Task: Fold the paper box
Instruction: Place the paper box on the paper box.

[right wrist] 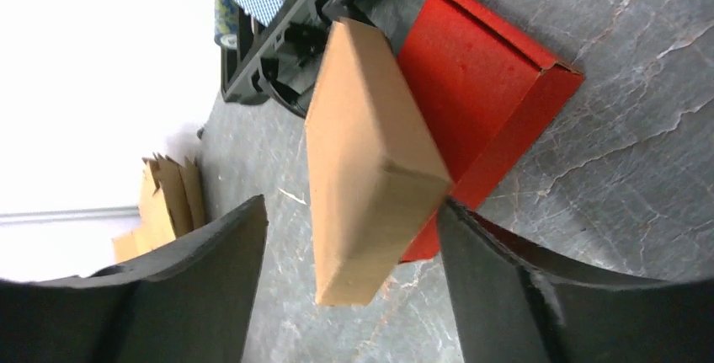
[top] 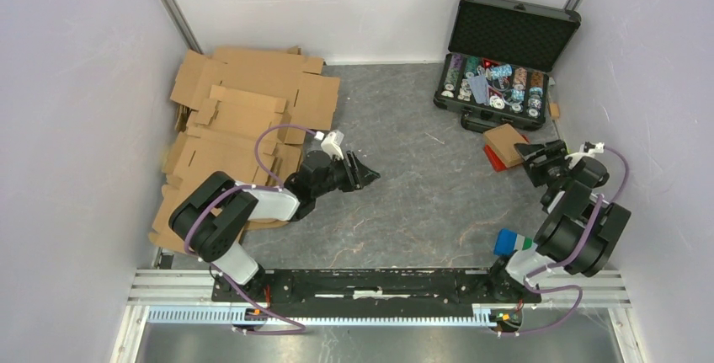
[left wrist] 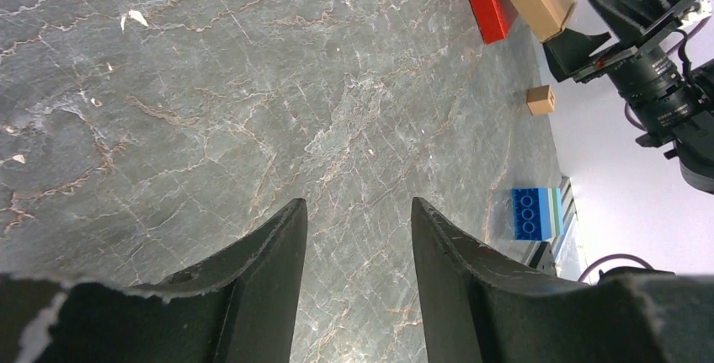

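Note:
The paper box point(right wrist: 370, 161) is a closed, flat brown carton lying partly on a red lid point(right wrist: 480, 68) on the grey table, just in front of the black case. In the top view the paper box point(top: 505, 140) is at the right. My right gripper point(right wrist: 349, 207) is open with the box's near end between its fingers: the right finger is at the box's corner, and a clear gap shows on the left. My left gripper point(left wrist: 358, 207) is open over bare table near the middle point(top: 369, 173), holding nothing.
An open black case point(top: 497, 85) of poker chips stands at the back right. Many flat cardboard sheets point(top: 244, 119) are piled at the left. A blue block point(top: 508, 241) lies by the right arm's base. A tiny brown cube point(left wrist: 540, 99) sits near the right wall.

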Available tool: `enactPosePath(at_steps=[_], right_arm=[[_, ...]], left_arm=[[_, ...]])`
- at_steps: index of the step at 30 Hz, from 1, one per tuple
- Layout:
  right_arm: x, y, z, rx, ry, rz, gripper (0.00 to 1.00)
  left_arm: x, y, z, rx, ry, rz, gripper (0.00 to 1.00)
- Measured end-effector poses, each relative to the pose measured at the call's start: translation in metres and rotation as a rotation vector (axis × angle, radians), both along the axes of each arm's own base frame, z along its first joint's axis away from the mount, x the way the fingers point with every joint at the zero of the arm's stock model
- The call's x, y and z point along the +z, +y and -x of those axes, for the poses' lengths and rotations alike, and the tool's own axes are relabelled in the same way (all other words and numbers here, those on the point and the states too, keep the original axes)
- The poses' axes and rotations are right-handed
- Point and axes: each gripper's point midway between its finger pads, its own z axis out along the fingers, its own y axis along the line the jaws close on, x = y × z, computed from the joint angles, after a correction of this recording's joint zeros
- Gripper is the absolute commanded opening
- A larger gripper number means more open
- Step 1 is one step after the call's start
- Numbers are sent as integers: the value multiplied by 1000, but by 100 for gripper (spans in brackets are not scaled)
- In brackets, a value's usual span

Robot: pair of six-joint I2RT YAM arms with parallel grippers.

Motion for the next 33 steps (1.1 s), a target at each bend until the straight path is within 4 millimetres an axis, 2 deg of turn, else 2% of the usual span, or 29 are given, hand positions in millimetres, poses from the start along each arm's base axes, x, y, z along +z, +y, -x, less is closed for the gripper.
enactPosePath(at_steps=[1,2,8,10,12,14,17,18,20,22,25,26,28,30,33], right_arm=[[0,-3,-1,-14,3,-1,97],[-1,-5,-1,-24,6,-1,98],[0,-33,1,-133,106,107,98],[9,-46,7,-193,136,178,98],[23,-56,13,-249,152,280,98],[45,-58,18,-296,149,432,98],[79,-32,10,-252,68,592,98],[90,-18,7,-220,22,635,98],[98,7,5,-160,-55,687,98],[90,33,7,-86,-114,717,98],[58,73,15,49,-145,734,98],[45,92,19,115,-158,742,98],[29,117,28,204,-190,763,98],[22,134,37,270,-250,817,98],[21,135,42,284,-296,907,98]], left_arm=[[0,0,0,0,0,0,56],[0,0,0,0,0,0,56],[0,2,-2,17,-5,-7,58],[2,3,-3,23,-9,-9,61],[3,4,-4,25,-21,-18,70],[5,7,-6,31,-42,-31,79],[13,14,-8,50,-98,-57,97],[17,18,-10,62,-123,-72,100],[27,25,-11,74,-181,-95,100],[39,33,-13,86,-253,-126,100],[56,49,-13,110,-366,-183,100],[60,53,-13,118,-392,-203,100],[65,67,-16,151,-448,-264,100],[69,84,-20,208,-493,-334,100],[72,120,-23,332,-553,-435,100]])
